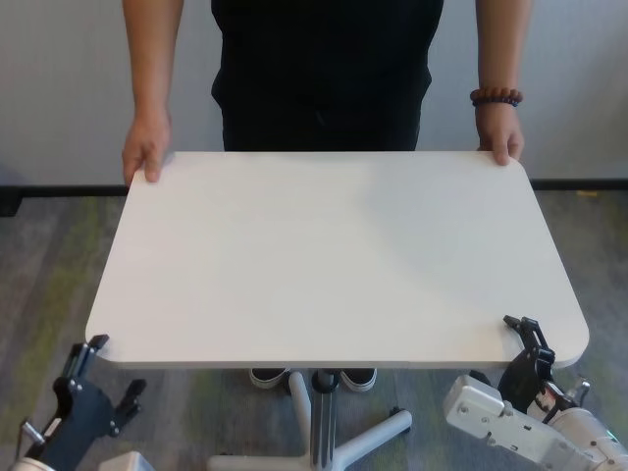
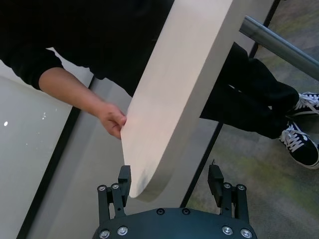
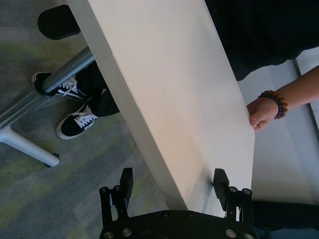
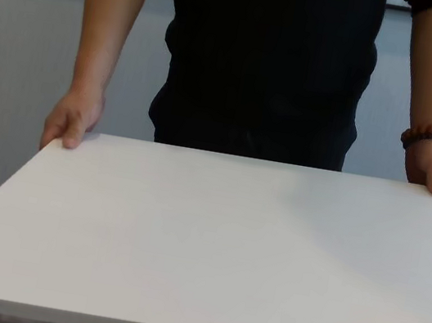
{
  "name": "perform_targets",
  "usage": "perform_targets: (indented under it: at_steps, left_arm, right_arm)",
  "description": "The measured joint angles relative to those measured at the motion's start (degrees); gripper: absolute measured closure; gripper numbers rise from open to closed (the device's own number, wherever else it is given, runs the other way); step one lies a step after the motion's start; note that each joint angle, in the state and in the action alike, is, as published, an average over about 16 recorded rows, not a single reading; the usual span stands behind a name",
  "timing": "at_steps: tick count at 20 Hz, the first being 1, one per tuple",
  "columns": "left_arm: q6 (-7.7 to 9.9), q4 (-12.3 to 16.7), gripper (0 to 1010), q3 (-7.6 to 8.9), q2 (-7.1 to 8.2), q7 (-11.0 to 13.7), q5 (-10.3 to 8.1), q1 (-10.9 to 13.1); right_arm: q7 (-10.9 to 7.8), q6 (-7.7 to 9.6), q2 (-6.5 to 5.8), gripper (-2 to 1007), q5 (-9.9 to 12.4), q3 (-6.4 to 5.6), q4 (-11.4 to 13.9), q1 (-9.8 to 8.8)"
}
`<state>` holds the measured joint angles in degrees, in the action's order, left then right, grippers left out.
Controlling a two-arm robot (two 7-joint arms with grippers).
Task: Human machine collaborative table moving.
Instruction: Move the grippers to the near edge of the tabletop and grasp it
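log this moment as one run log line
table: level | human: hands on both far corners | left pincer: open, straddling near corner edge | right pincer: open, straddling near corner edge

Head view looks forward and down from above the table (image 1: 334, 255), taking in the whole top, the human (image 1: 324, 69) at the far edge and both grippers at the near corners. Chest view sits lower, close to the near edge, facing the same human across the tabletop. Left wrist view looks past the left gripper (image 2: 172, 181) along a corner; right wrist view past the right gripper (image 3: 172, 181). All four share the table.
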<state>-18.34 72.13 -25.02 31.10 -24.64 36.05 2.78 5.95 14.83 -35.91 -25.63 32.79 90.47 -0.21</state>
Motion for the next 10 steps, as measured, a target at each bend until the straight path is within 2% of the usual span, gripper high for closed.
perform_targets:
  at_steps: [4, 10]
  left_arm:
    - [0.06, -0.4, 10, -0.46, -0.46, -0.8, 2.4, 0.0]
    - [0.14, -0.8, 10, -0.31, -1.44, -0.9, 3.66, -0.6]
  right_arm:
    - [-0.35, -0.12, 0.25, 4, -0.2, -0.44, -0.1, -0.17]
    - [-0.89, -0.35, 0.76, 4, -0.7, -0.97, -0.3, -0.34]
